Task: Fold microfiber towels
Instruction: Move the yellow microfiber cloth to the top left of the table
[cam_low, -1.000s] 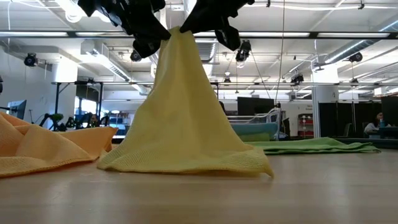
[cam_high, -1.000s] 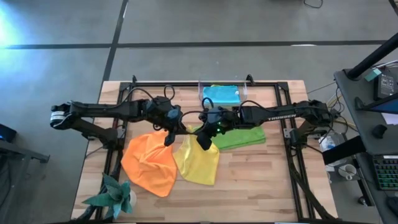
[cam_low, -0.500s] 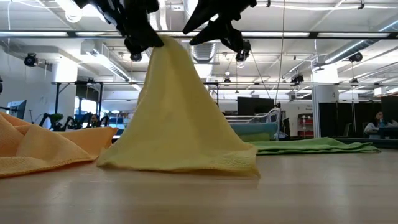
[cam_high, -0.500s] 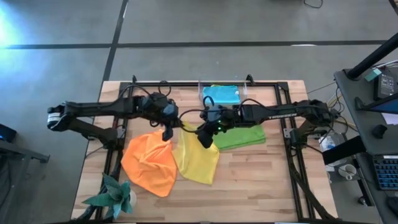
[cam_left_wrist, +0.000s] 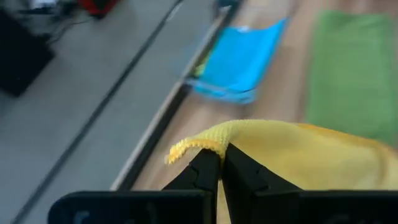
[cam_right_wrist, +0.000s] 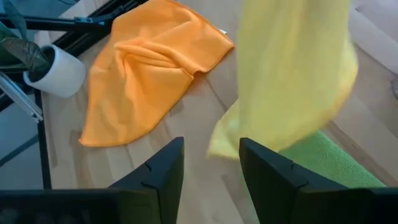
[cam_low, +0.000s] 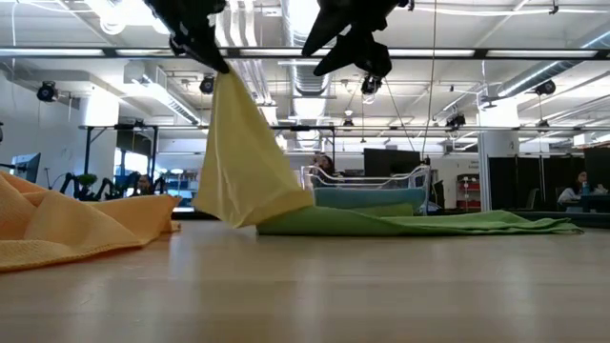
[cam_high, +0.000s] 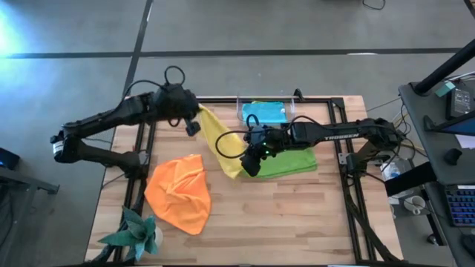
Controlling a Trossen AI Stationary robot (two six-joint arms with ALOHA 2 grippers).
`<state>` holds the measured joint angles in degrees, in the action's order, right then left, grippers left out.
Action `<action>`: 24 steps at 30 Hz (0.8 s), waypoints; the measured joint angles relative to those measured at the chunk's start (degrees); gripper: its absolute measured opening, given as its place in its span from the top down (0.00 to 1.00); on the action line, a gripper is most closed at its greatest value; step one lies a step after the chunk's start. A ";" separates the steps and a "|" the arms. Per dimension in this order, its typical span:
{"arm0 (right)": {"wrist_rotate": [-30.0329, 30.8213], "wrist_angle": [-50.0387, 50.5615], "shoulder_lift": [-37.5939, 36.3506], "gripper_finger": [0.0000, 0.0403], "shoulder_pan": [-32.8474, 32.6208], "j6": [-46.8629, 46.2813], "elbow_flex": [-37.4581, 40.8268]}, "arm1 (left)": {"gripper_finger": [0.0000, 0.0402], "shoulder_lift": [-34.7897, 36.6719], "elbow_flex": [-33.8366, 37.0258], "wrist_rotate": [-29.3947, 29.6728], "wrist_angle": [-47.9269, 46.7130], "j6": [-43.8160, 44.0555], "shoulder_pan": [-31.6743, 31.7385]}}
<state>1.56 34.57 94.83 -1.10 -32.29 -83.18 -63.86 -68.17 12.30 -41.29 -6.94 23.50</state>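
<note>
The yellow towel [cam_high: 223,142] hangs in a slanted sheet from my left gripper [cam_high: 195,120], which is shut on it above the table's far left part. The towel's lower end [cam_low: 272,217] rests at the near edge of the green towel [cam_high: 291,162], which lies flat on the table. My right gripper [cam_high: 250,165] hovers open just right of the hanging cloth and holds nothing. The orange towel [cam_high: 178,194] lies crumpled at the near left. The blue towel [cam_high: 265,113] lies folded at the far edge. My left gripper pinches a corner of the yellow towel [cam_left_wrist: 200,144] between its two shut fingers, and the corner's hem pokes out just past the fingertips [cam_left_wrist: 211,167]. The fingers slant downward. The towel hangs below them, its lower end on the table beside the green towel.
A teal spiky ornament in a white pot [cam_high: 137,233] stands at the near left corner. A black frame [cam_high: 338,119] runs along the table's far and side edges. Bare wood [cam_high: 297,215] lies along the near right.
My right gripper has opened and let go of the yellow towel. My left gripper has risen and swung toward the table's far left with the towel's corner. The towel has been dragged off its spread on the table. It now hangs narrow, with only its lower end down.
</note>
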 joint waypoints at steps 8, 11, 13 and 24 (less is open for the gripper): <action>0.00 0.10 0.00 0.66 0.00 -0.02 0.00 | 1.00 0.18 0.56 2.56 -1.49 -0.53 4.63; 0.01 0.99 0.00 0.66 0.02 -0.01 0.00 | 1.00 1.13 -1.83 3.22 -4.10 1.20 4.64; 0.08 1.37 0.00 0.66 0.02 0.00 0.00 | 1.00 1.74 -3.47 4.69 -5.72 1.96 4.64; 3.04 1.66 0.00 0.67 0.13 -0.02 0.02 | 1.00 0.51 0.45 11.21 -6.39 2.14 7.41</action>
<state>4.60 36.23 94.83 -0.97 -32.32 -83.15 -63.35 -67.72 23.51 -47.68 -4.80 30.92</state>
